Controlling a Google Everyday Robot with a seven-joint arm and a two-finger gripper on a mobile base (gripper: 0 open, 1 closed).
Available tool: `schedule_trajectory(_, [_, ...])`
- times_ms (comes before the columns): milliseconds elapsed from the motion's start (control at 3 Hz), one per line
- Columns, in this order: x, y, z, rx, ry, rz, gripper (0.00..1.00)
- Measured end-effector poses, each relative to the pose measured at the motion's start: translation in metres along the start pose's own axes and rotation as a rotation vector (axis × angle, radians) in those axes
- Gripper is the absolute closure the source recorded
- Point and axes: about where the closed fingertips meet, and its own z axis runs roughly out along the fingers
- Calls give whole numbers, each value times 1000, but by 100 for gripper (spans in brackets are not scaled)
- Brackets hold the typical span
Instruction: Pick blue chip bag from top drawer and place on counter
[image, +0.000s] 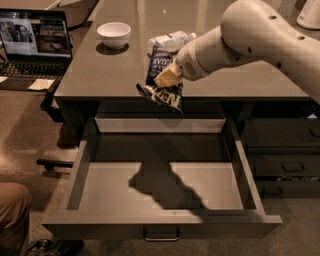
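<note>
Over counter (100, 70) perhaps, gripper (166, 78) around bag (163, 96)

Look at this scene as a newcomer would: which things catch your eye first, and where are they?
The big white arm reaches in from the upper right, its gripper shut on the blue chip bag, which hangs in the air by the front edge of the counter. Below, the top drawer stands wide open, with the arm's shadow on its pale floor.

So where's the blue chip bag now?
Camera view, centre: the blue chip bag hangs in the gripper over the front edge of the counter, near the bottle, clear of the top drawer.
</note>
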Motion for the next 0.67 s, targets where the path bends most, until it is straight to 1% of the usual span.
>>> schedule_trajectory(333, [-9,-23,1,44,-35,65,100])
schedule_trajectory(667, [0,-38,16,113,-63,177,100])
